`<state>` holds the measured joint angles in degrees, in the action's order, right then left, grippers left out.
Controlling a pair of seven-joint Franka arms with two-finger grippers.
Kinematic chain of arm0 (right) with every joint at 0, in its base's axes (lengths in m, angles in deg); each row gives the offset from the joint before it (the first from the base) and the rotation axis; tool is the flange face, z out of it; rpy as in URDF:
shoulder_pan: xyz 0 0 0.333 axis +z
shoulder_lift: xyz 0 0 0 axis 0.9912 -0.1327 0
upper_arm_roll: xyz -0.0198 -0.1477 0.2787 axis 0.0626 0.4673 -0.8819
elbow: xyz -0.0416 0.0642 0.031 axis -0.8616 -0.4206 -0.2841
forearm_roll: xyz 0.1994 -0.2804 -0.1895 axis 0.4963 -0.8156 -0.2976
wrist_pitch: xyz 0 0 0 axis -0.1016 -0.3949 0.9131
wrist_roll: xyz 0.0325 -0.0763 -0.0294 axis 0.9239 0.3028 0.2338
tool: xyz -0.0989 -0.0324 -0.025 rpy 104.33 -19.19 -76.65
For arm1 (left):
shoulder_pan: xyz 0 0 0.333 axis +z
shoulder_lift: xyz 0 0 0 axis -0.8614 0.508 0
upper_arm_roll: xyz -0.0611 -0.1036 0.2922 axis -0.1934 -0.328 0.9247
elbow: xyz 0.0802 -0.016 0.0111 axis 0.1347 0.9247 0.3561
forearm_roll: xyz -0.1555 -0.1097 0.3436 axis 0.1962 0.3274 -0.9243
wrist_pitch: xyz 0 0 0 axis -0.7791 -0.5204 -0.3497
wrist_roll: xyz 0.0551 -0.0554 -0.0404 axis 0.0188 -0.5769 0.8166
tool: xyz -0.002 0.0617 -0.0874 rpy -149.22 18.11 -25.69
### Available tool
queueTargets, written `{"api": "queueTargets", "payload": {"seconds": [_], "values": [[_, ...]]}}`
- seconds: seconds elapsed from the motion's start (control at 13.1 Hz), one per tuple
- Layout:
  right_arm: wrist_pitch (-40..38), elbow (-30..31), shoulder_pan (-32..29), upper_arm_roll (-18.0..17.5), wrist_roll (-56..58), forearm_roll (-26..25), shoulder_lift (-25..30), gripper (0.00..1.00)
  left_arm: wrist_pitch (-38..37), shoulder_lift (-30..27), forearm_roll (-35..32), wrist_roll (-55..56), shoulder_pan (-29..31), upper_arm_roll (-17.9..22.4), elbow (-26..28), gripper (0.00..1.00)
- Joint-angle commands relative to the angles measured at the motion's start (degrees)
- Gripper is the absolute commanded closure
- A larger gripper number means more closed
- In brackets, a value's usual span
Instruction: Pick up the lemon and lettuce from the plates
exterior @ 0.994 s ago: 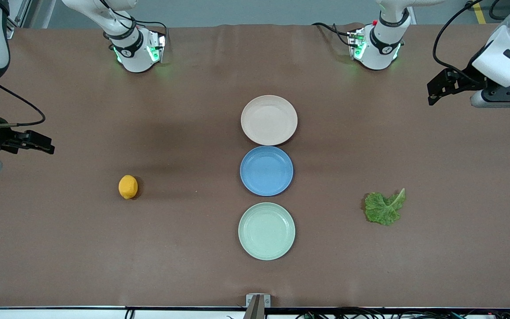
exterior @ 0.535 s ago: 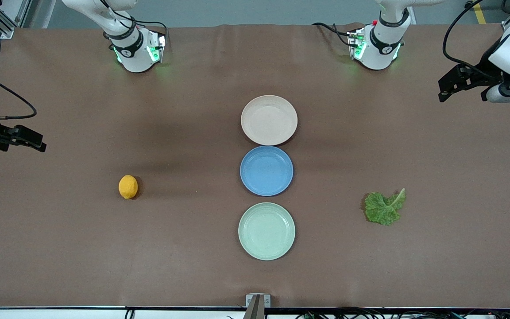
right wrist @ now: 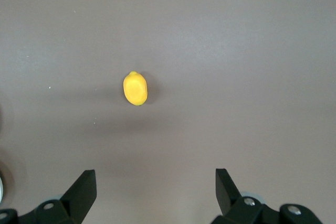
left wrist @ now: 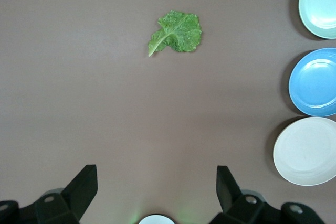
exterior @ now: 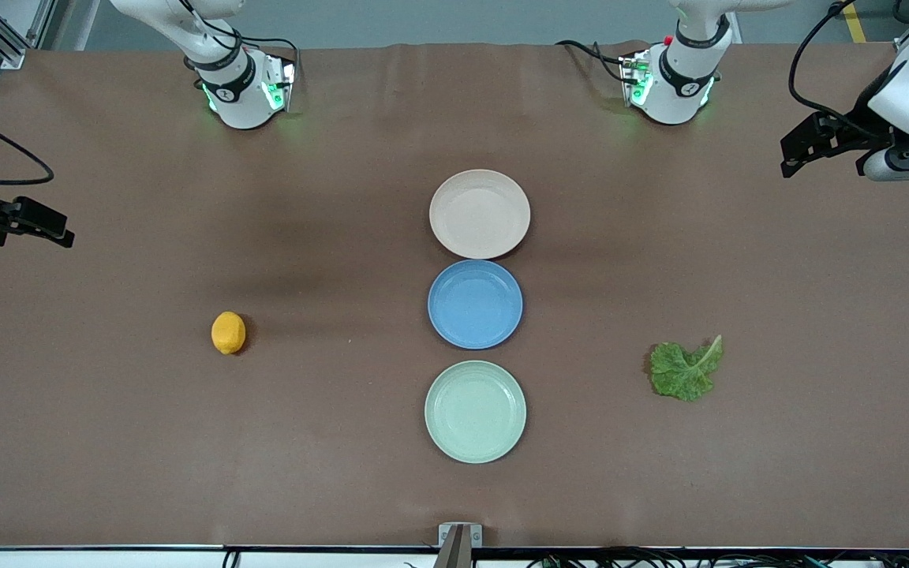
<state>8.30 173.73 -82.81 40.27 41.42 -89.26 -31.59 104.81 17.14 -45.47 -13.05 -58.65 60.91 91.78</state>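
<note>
- Front view: lemon (exterior: 228, 333) and lettuce (exterior: 685, 369) on bare table (exterior: 107, 442), off beige plate (exterior: 480, 214) and green plate (exterior: 475, 411).
- Left wrist view: left gripper (left wrist: 156, 192) spread, empty; lettuce (left wrist: 176, 32) limp, likely best pinched near stem.
- Right wrist view: right gripper (right wrist: 155, 192) spread, empty; lemon (right wrist: 135, 88) firm, rollable; across narrow middle.

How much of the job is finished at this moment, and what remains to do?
It looks not yet started. The lemon and the lettuce both lie on the bare table, and the beige-pink plate and mint green plate hold nothing. Nothing is in hand: the left hand is open over the table edge at its own end, and the right hand is open over the table above the lemon. Both items appear left to pick up and place.
</note>
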Motion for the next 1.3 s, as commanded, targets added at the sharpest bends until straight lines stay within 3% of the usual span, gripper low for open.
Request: {"api": "queueTargets", "payload": {"seconds": [0.0, 0.31, 1.22], "values": [[2.24, 6.94, -0.1, 0.03, 0.37, 0.9, 5.73, 0.0, -0.56, -1.53, -0.57, -1.02, 0.06, -0.32, 0.76, 0.0], [3.55, 10.81, -0.1, -0.15, 0.37, 0.9, 9.78, 0.0, -0.74, -2.24, 0.05, -0.93, -0.03, -0.32, 0.67, 0.0], [3.91, 10.38, -0.01, -0.23, 1.77, 0.9, 9.78, 0.0, -0.65, -1.09, 0.14, -1.19, 0.15, 0.12, -0.91, 0.0]]}}
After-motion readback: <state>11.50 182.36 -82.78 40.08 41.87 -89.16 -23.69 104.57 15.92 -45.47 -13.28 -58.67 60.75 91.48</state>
